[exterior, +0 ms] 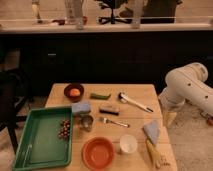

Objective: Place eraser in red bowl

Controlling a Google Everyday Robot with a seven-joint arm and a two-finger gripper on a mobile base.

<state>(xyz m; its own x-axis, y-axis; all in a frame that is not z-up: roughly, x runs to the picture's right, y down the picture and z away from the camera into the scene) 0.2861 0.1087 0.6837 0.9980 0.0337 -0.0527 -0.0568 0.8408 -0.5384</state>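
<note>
The eraser (109,109), a small dark block with a lighter face, lies near the middle of the wooden table (145,92). The red bowl (98,152), wide and orange-red, sits at the table's front edge, below and slightly left of the eraser, with nothing in it. My white arm (187,85) comes in from the right. My gripper (170,117) hangs down just off the table's right edge, well to the right of the eraser, open with nothing in it.
A green tray (42,137) with dark grapes (64,129) fills the left front. Around the eraser are a light blue sponge (81,107), a green piece (100,95), a maroon bowl (74,92) with an orange ball, a metal cup (87,121), a fork (114,121), a white-handled utensil (134,101) and a white cup (128,144).
</note>
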